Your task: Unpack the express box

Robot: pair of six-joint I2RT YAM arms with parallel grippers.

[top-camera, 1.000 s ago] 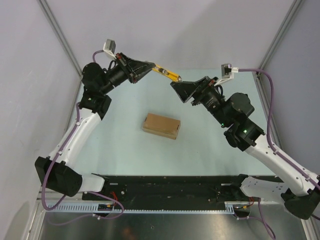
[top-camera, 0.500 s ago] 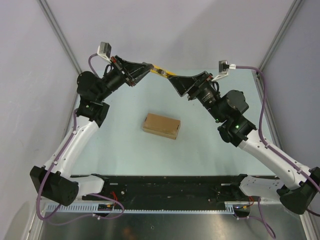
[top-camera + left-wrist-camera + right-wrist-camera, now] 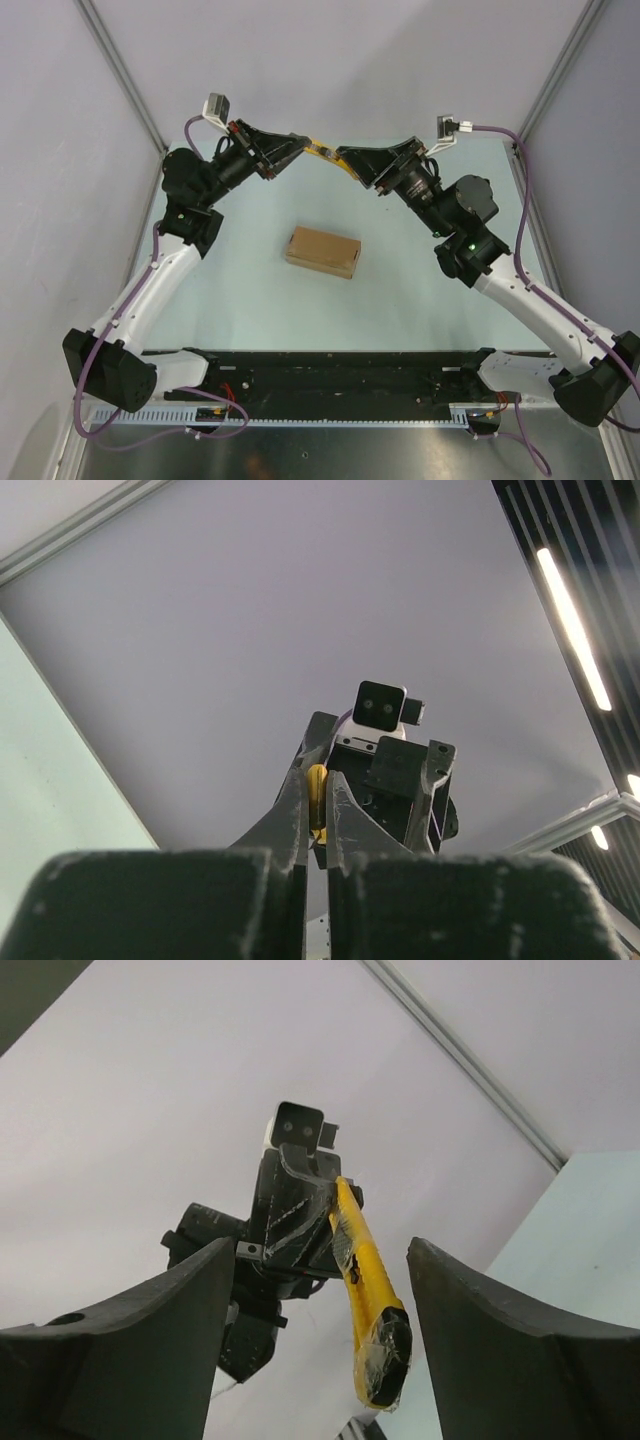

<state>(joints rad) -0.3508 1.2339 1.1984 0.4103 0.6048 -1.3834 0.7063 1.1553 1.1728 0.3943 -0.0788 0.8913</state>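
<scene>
**Left gripper pinching knife, right gripper spread at its free end**

Left gripper point(image 3: 296, 146) is clamping one end of the yellow-and-black utility knife point(image 3: 322, 151) above the far side of the table point(image 3: 240, 290). Its fingers are pressing tight on the yellow handle. Right gripper point(image 3: 345, 157) is facing it, tip to tip. Its fingers point(image 3: 150, 1340) are standing wide apart, and the knife's black end is hanging in the gap between them. No contact is showing there. The express box point(image 3: 322, 251) is lying flat mid-table, lid down, well apart from both grippers.
</scene>
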